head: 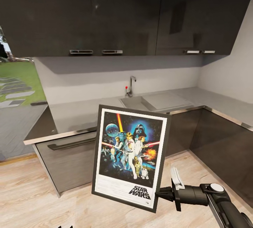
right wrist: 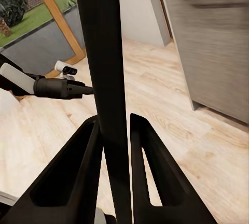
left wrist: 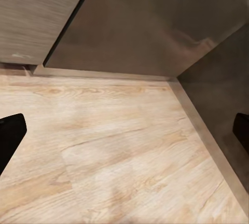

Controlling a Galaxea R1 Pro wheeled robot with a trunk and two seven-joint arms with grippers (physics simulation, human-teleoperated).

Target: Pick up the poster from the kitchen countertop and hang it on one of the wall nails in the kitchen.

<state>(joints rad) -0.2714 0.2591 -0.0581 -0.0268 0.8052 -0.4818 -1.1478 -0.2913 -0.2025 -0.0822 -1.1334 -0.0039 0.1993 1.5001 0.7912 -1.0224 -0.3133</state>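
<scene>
1. Wrapping the corner of the room, the long grey worktop (head: 88, 115) has a smooth matte top and a shiny metal front edge, with dark glossy cupboards (head: 105, 13) hung above it and a pale wood-plank floor (head: 42, 192) below.
2. Set into the worktop are a shallow grey sink (head: 154, 102) and a thin curved metal tap (head: 131, 85).
3. Off the worktop and held up in the air in front of it, tilted slightly, is the poster (head: 130, 156): a tall flat rectangle with a black frame, a white inner border and bright figures on dark blue.
4. Handling, as a judgement: it looks stiff, thin and light, with a smooth frame that could slip or swing if pinched at one point only. A firm hold on the frame edge seems right.
5. At the poster's lower right edge, the right pincer (head: 160, 193) has its two black fingers (right wrist: 85, 167) closed on the frame, one either side, as the right wrist view shows.
6. Lower down, the left pincer (left wrist: 124, 130) is spread wide over bare floor and holds nothing.
</scene>
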